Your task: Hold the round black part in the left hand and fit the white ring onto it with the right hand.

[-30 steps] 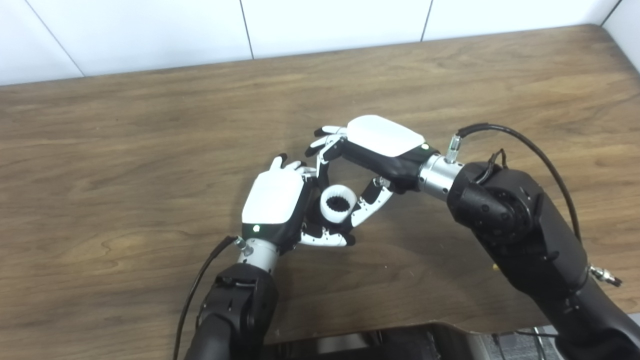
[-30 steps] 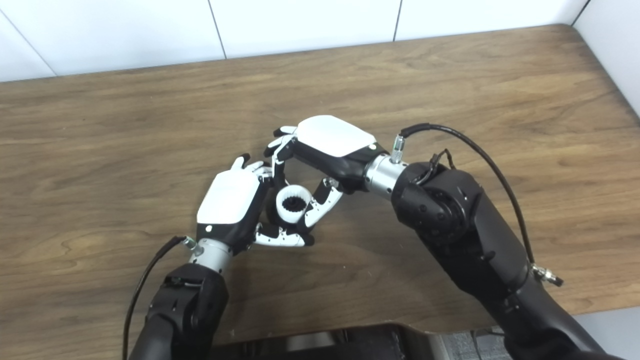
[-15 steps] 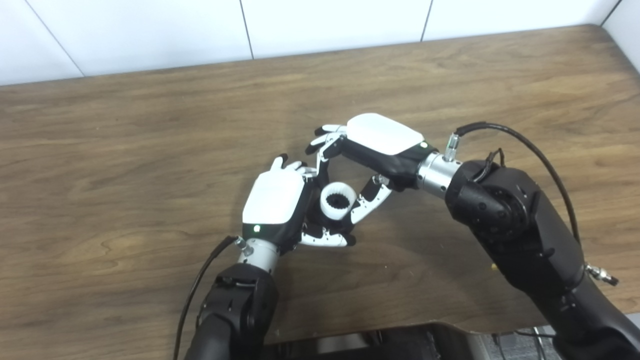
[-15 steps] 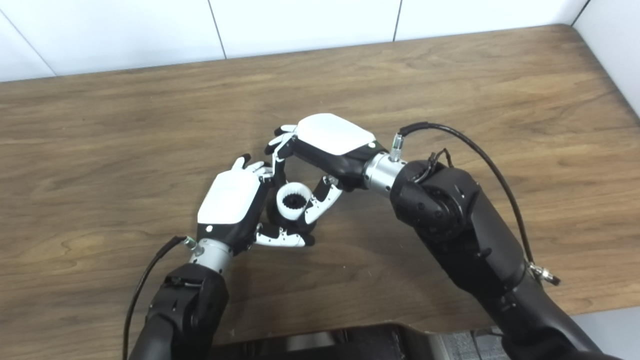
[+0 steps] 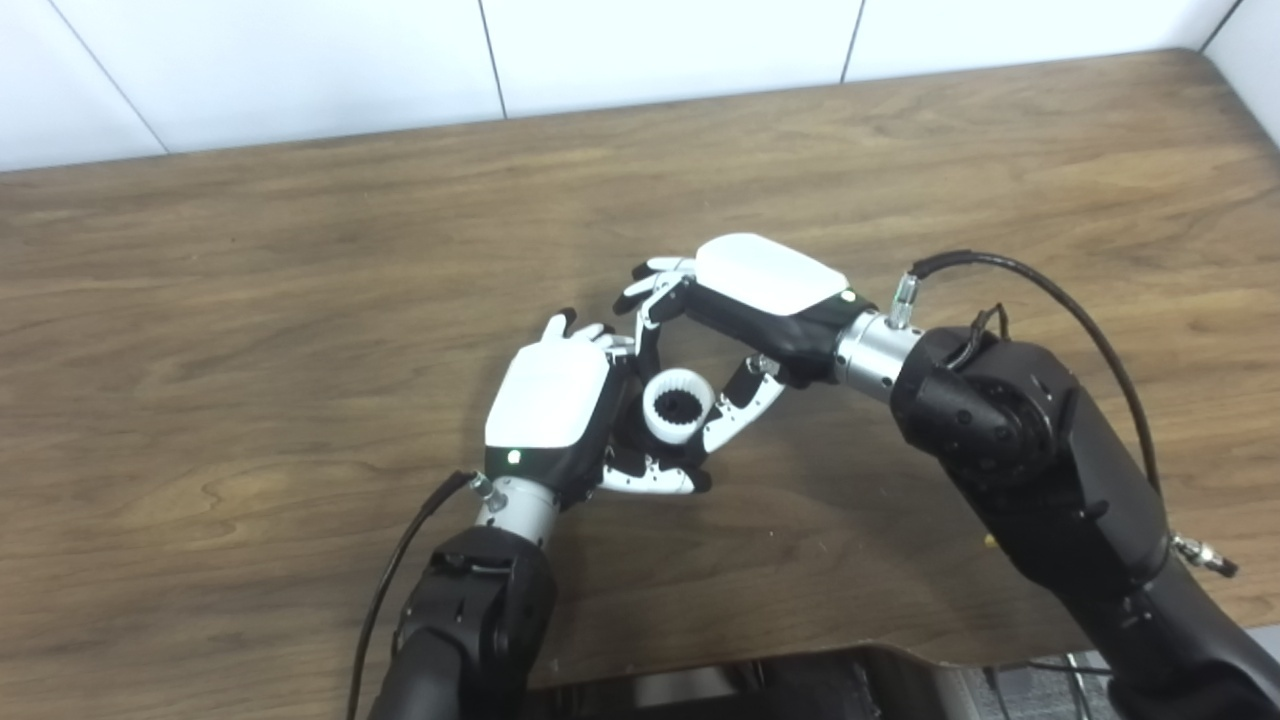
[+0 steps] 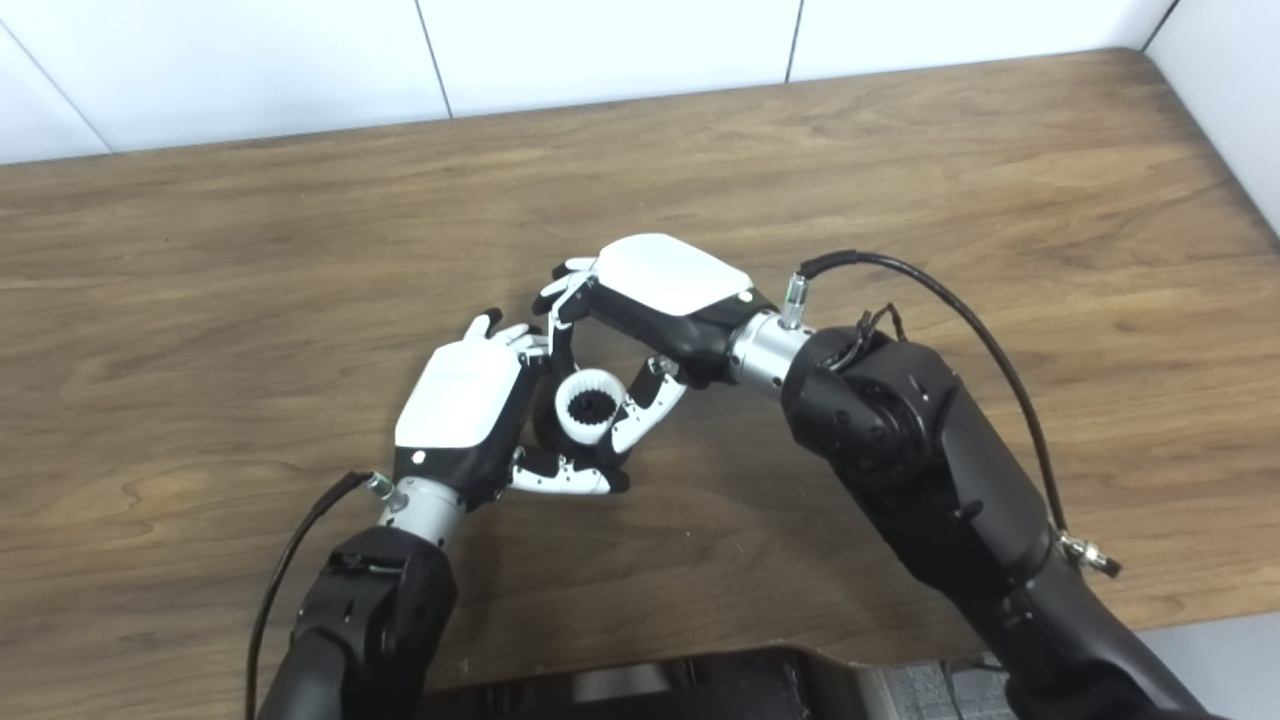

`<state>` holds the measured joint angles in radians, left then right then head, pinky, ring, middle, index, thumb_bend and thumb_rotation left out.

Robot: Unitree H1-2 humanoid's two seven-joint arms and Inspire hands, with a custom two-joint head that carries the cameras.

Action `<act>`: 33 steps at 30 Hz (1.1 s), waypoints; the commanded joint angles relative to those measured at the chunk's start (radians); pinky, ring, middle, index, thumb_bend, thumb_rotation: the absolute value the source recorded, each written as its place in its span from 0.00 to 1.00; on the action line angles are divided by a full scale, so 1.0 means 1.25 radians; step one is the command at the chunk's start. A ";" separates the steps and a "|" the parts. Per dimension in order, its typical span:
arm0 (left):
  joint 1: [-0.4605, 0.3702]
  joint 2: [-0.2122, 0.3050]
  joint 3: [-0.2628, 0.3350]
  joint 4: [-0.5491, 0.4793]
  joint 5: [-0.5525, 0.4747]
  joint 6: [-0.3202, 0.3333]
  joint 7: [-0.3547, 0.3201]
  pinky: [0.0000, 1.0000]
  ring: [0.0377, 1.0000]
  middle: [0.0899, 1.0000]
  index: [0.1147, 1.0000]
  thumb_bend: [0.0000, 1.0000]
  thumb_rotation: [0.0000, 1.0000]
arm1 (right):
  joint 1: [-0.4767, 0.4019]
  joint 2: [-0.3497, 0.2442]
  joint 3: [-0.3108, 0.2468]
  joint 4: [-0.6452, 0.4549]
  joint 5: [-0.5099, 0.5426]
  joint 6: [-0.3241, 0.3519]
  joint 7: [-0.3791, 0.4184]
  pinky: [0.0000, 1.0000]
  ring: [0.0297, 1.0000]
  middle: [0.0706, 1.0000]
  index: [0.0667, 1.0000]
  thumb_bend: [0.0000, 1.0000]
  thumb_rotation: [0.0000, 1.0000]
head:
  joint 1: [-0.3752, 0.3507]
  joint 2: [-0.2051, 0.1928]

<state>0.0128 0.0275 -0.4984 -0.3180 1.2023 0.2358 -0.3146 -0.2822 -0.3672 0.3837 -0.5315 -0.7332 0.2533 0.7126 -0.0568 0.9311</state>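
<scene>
My left hand (image 5: 553, 402) lies low over the table, curled shut on the round black part (image 5: 681, 404). Only the part's dark toothed middle shows, through the hole of the white ring (image 5: 657, 426). The ring sits on top of the part, its opening facing up. My right hand (image 5: 768, 287) reaches in from the right and arches over the ring. Its fingers (image 5: 645, 315) come down at the ring's far side and its thumb (image 6: 645, 410) presses the near right side, so it is shut on the ring. The rest of the black part is hidden by both hands.
The brown wooden table (image 5: 300, 250) runs to a white tiled wall (image 5: 650, 40) at the back. Its near edge (image 6: 1180, 610) shows at the lower right. Black cables loop off the right wrist (image 5: 1000, 262) and the left wrist (image 5: 400, 560).
The right hand and forearm have shifted by a small amount. The ring and the left hand stay in the same place.
</scene>
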 commanded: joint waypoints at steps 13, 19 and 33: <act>-0.005 -0.009 -0.007 -0.010 0.004 0.001 -0.021 1.00 0.88 0.75 0.41 0.53 0.05 | -0.011 0.006 -0.013 0.008 -0.004 -0.028 -0.029 0.83 0.92 0.82 0.45 0.52 0.13 | 0.001 0.003; -0.005 -0.012 -0.008 -0.013 0.005 0.002 -0.026 1.00 0.88 0.75 0.41 0.53 0.05 | -0.011 0.010 -0.014 0.016 0.000 -0.031 -0.034 0.82 0.92 0.82 0.45 0.52 0.13 | 0.002 0.002; -0.006 -0.015 -0.011 -0.010 0.008 0.001 -0.026 1.00 0.88 0.75 0.41 0.53 0.05 | -0.020 0.015 -0.017 0.031 0.001 -0.035 -0.042 0.81 0.91 0.82 0.45 0.52 0.14 | 0.005 0.008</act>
<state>0.0124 0.0177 -0.4999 -0.3228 1.2085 0.2404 -0.3307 -0.2751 -0.3516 0.3782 -0.4798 -0.7323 0.2318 0.6926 -0.0506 0.9403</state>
